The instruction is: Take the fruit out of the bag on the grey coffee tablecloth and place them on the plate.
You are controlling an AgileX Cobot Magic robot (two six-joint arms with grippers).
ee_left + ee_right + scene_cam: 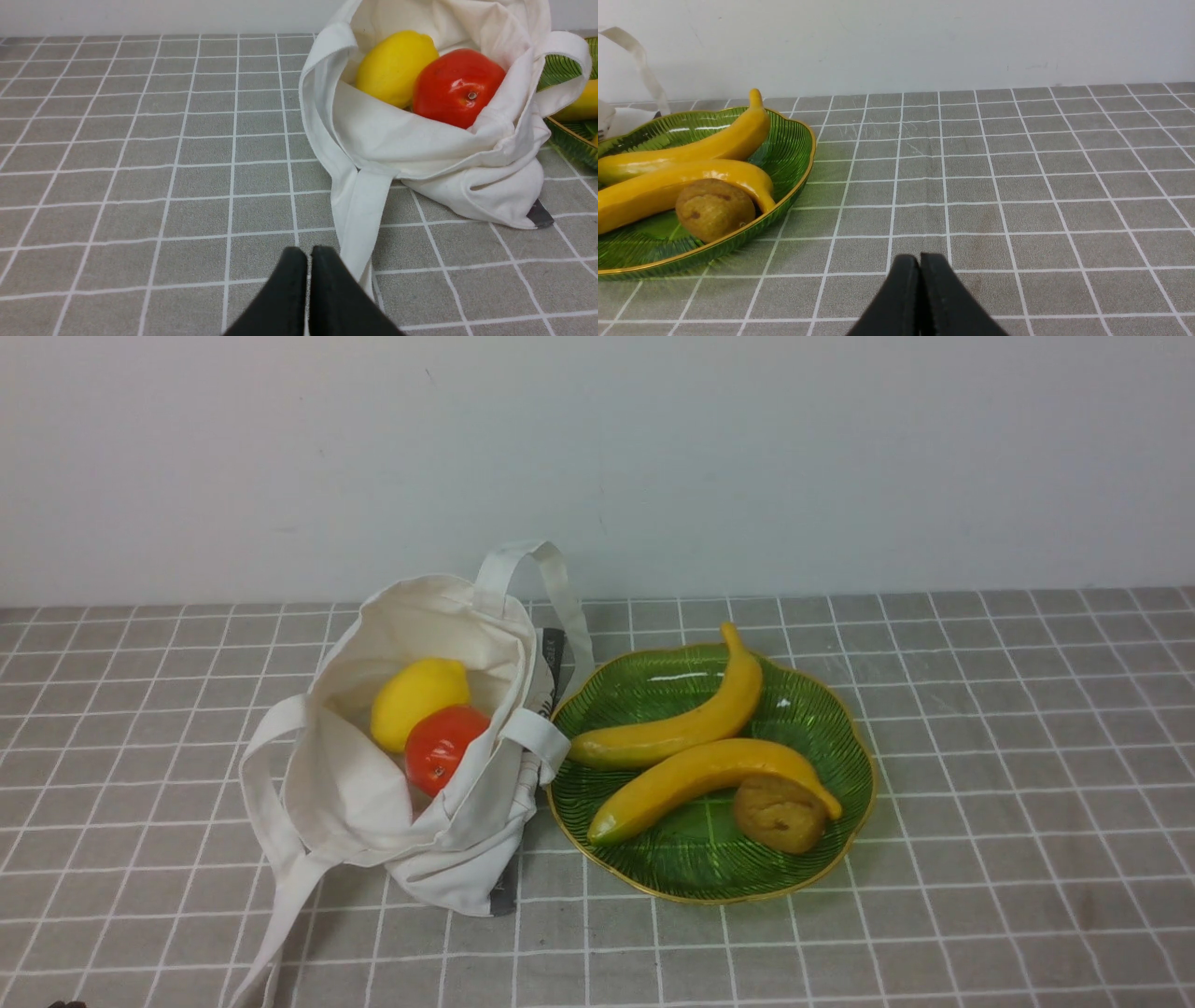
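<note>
The off-white bag (420, 803) lies open on the grey coffee tablecloth (980, 756), with a yellow lemon (418, 698) and a red-orange fruit (442, 747) inside. To its right, the green plate (822, 709) carries a brown rough-skinned fruit (780, 814). The left wrist view shows the bag (444, 163), lemon (395, 65) and red fruit (455, 86) ahead of my left gripper (308, 254), which is shut and empty near a strap. My right gripper (920, 261) is shut and empty over bare cloth, to the right of the plate (794, 135) and the brown fruit (714, 210).
Two yellow bananas (691, 728) lie across the plate beside the brown fruit. The bag's long strap (280, 896) trails toward the front edge; another strap (560, 588) arches up at the back. A pale wall (597, 457) bounds the far side.
</note>
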